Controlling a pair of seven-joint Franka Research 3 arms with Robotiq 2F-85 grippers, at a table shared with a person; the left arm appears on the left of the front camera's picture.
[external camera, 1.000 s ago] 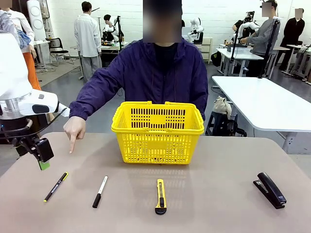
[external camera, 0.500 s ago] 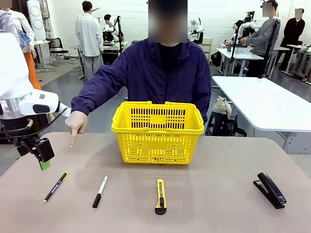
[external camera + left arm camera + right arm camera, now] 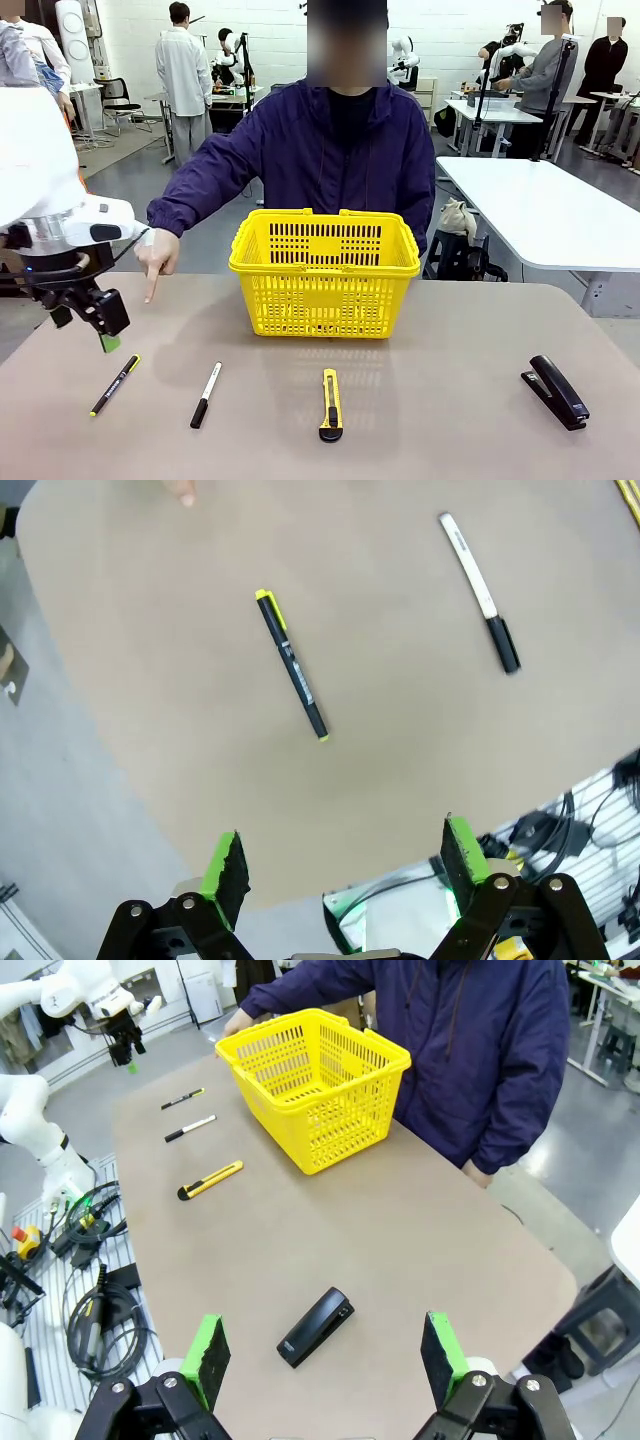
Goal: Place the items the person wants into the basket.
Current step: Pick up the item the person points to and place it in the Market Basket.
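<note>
The yellow basket [image 3: 322, 300] stands upright on the brown table [image 3: 450, 340], at the middle of its far side, directly in front of the person [image 3: 330, 150] in the dark jacket. On the robot's side of the basket four things lie in a loose row, well apart from it and from each other. The yellow-and-black utility knife [image 3: 331, 404] lies straight in front of the basket. The white marker [image 3: 206, 394] with its black cap is left of the knife, and the slim black pen [image 3: 115, 384] with yellow markings is farther left again. The black stapler [image 3: 558, 392] lies far off to the basket's right. The person's hand [image 3: 157, 255] is to the left of the basket, near its far corner, with the index finger pointing down at the table. The left gripper [image 3: 345, 852] hangs above the table, left of the basket and on the robot's side of the pen. Its claw is spread wide and holds nothing, and the pen lies on the table ahead of its green pads. The right gripper [image 3: 324, 1345] is high on the basket's right, above the stapler, also spread wide and holding nothing.
</note>
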